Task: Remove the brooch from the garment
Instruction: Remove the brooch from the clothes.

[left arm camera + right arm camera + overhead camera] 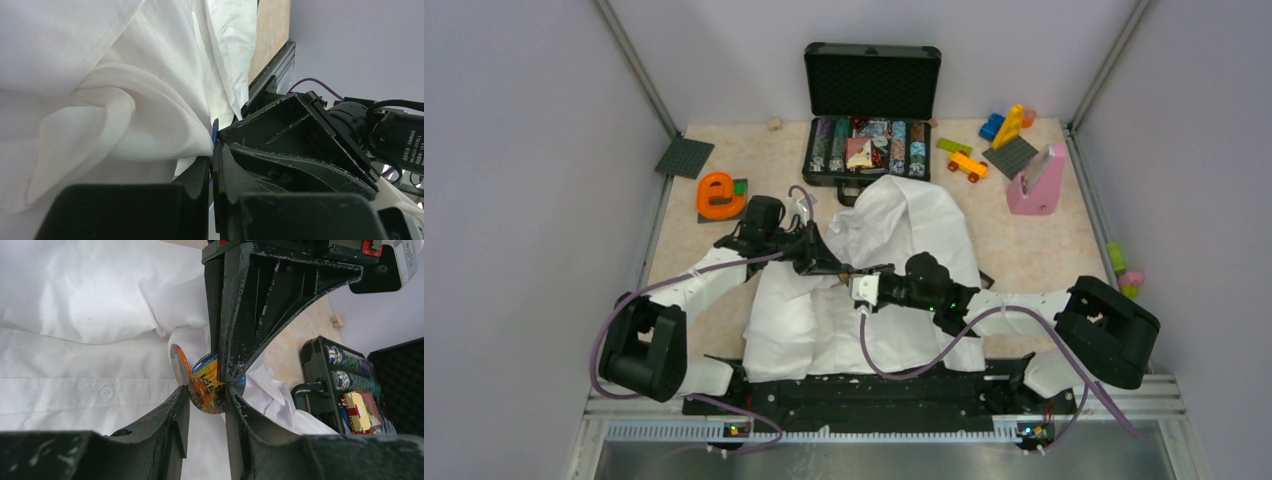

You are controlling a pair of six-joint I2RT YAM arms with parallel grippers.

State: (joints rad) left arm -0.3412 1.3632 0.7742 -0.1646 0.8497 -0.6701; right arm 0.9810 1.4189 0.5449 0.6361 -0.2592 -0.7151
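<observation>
The white shirt [904, 215] lies crumpled mid-table. Both grippers meet over its middle. In the right wrist view the brooch [205, 390], a small round orange, yellow and blue disc, sits between my right gripper's [206, 396] two fingers and touches both. My left gripper [227, 372] comes down from above with its tip on the brooch's right edge. In the left wrist view my left gripper [214, 152] is shut on a thin blue edge [215, 131] beside a fold of shirt [100, 100]. From above, the left gripper [837, 267] and right gripper [857, 284] nearly touch.
An open black case of poker chips [871, 145] stands behind the shirt and shows in the right wrist view [340, 385]. An orange letter e [716, 195] and a dark plate [684, 157] lie at left. Toy blocks [1009, 125], a yellow car [967, 165] and a pink holder [1037, 182] lie at back right.
</observation>
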